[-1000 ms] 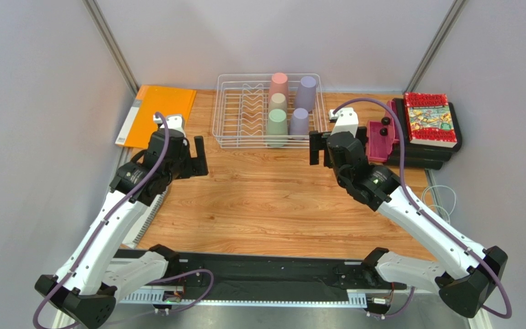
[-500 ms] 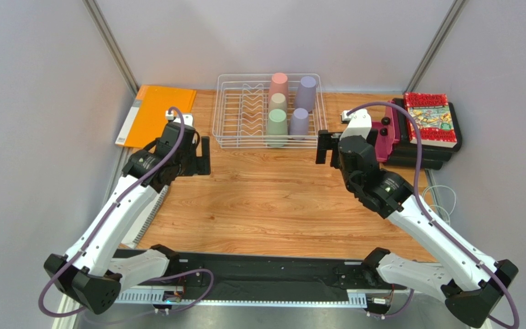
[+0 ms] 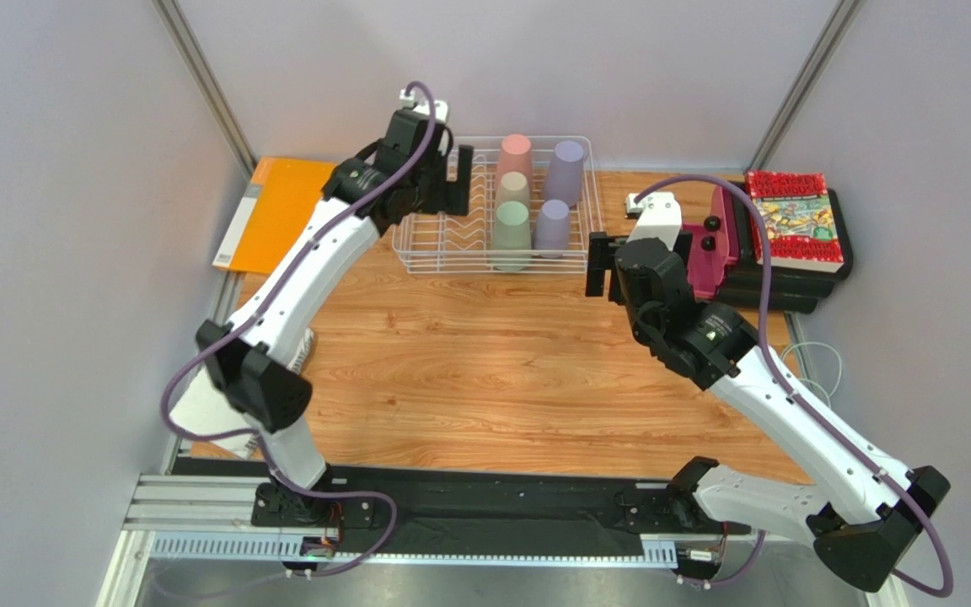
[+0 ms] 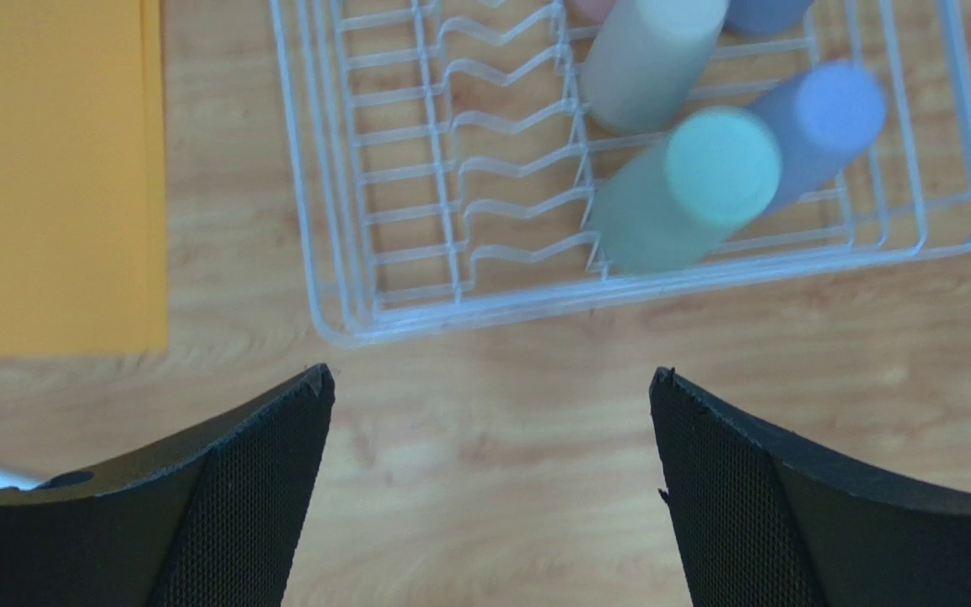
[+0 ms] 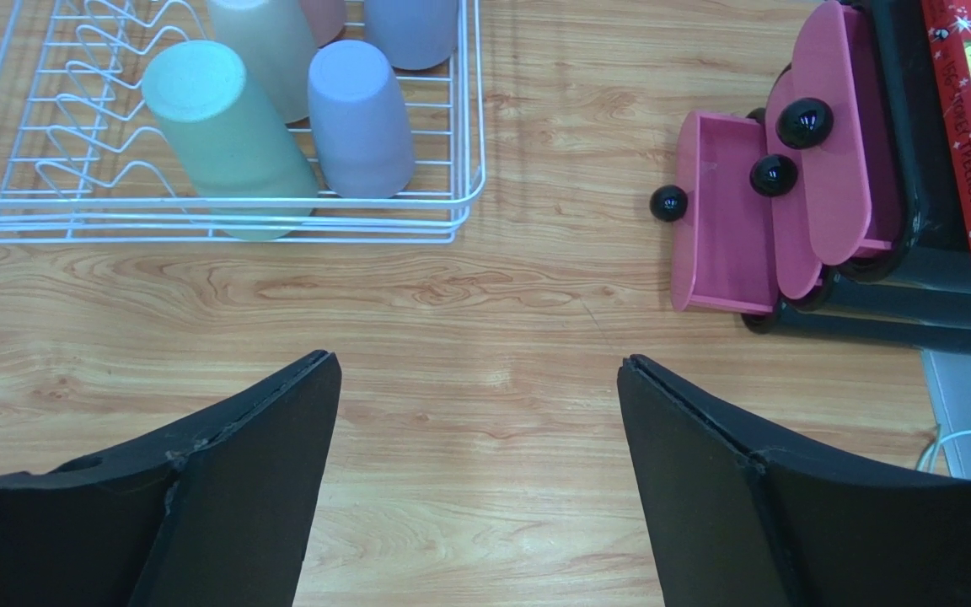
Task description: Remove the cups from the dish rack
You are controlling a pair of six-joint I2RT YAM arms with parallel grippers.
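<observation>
Five pastel cups (image 3: 511, 228) stand upside down, as if draining, in the right half of the dish rack (image 3: 443, 243); left gripper (image 3: 458, 178) above it and right gripper (image 3: 595, 267) beside it, both spread wide

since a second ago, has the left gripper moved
Yes. In the top view the left gripper has swung away from the orange folder, up and right, to the dish rack's far left corner, jaws open.

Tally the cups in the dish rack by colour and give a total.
pink cup: 1
beige cup: 1
sage green cup: 1
lavender cups: 2
Total: 5, all in the dish rack
</observation>
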